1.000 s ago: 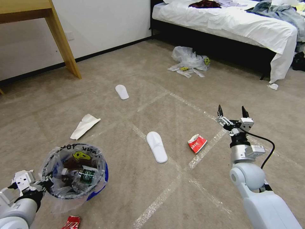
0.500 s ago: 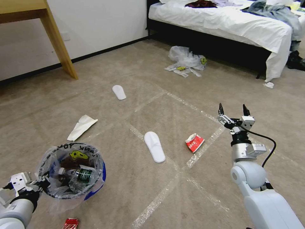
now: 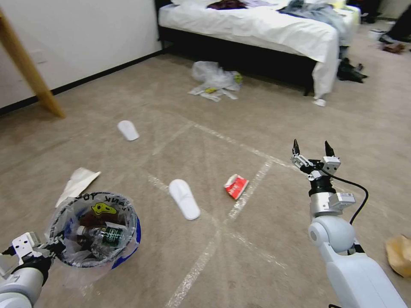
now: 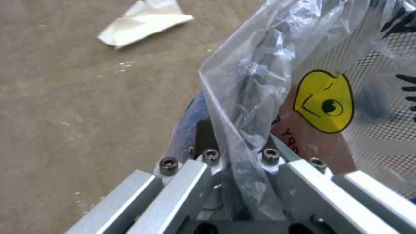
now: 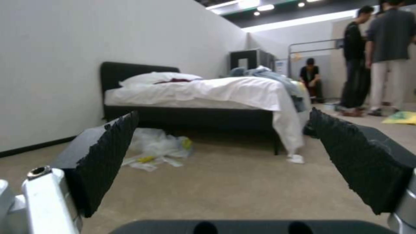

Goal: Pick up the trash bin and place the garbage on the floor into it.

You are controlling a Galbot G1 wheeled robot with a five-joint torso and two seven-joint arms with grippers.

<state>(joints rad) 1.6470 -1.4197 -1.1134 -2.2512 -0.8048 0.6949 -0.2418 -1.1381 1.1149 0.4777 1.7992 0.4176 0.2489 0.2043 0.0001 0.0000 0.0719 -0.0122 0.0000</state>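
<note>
- The whole view has swung since a second ago; the litter slid leftward together, so the robot is turning, not the things moving.
- A brown paper bag (image 3: 399, 255) has come into sight on the beige carpet (image 3: 265, 119), at the robot's right.
- The left gripper (image 3: 53, 247) stays clamped on the rim of the small blue bucket with clear printed liner (image 3: 97, 231), held low at the robot's left.
- The right gripper (image 3: 311, 149) hangs empty, fingers apart, beyond a crushed red can (image 3: 236, 186) and a white flat slipper (image 3: 184, 199).
- Plenty remains to collect, I'd judge.
</note>
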